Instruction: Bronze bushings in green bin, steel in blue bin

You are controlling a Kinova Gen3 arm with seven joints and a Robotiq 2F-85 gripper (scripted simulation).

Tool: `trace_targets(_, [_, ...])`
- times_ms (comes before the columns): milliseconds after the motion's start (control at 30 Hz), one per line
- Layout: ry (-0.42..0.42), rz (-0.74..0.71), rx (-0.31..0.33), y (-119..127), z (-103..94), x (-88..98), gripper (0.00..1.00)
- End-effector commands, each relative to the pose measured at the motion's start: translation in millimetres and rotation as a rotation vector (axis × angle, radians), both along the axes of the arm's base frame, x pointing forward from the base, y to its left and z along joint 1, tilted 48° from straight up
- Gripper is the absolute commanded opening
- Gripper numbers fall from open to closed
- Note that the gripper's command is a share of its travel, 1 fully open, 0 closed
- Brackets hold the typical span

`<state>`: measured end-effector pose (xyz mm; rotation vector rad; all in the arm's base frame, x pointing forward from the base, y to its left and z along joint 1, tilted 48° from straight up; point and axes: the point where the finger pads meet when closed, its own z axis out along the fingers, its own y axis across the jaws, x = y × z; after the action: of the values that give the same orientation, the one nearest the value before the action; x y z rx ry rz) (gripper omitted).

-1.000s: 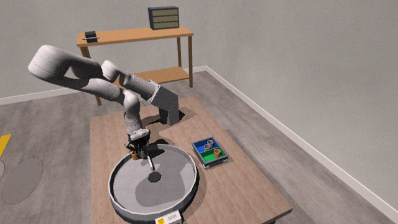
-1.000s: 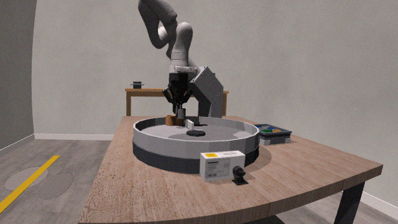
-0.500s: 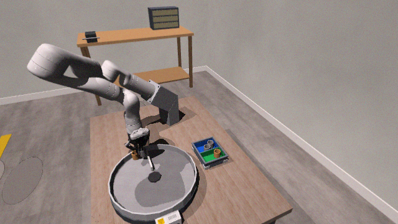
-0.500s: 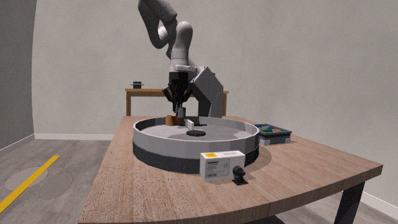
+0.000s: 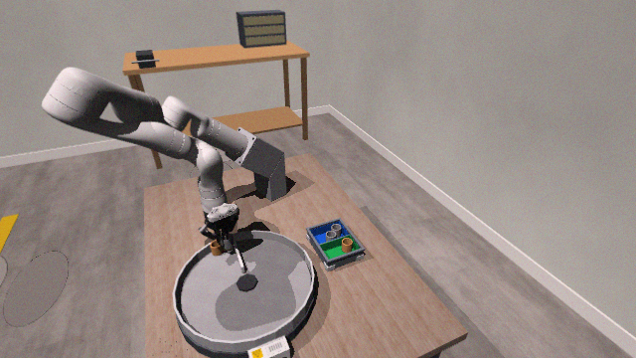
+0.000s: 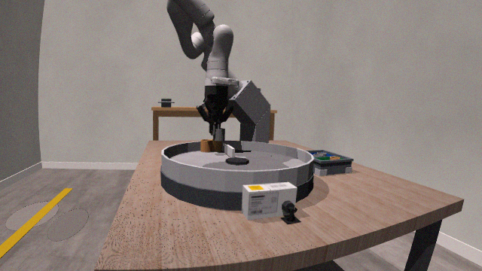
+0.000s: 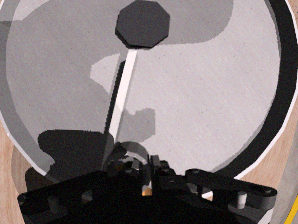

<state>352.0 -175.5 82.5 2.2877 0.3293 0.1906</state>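
My own black pincer [image 5: 225, 245] [image 6: 218, 137] [image 7: 146, 166] hides much of the bronze bushings beside it, and I cannot tell what lies between its tips. In the exterior view, the bin tray's [image 6: 333, 164] low angle blurs its contents; my upper arm [image 6: 192, 15] leaves at the top edge. The white carton [image 5: 269, 349] is cut off in the top view.
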Motion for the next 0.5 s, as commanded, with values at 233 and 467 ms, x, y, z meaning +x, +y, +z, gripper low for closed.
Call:
trace_targets(233, [-0.001,0.001,0.0,2.7,2.3,-0.3,0.0])
trace_targets(467, [-0.001,0.001,0.001,4.4,4.0,-0.8,0.0])
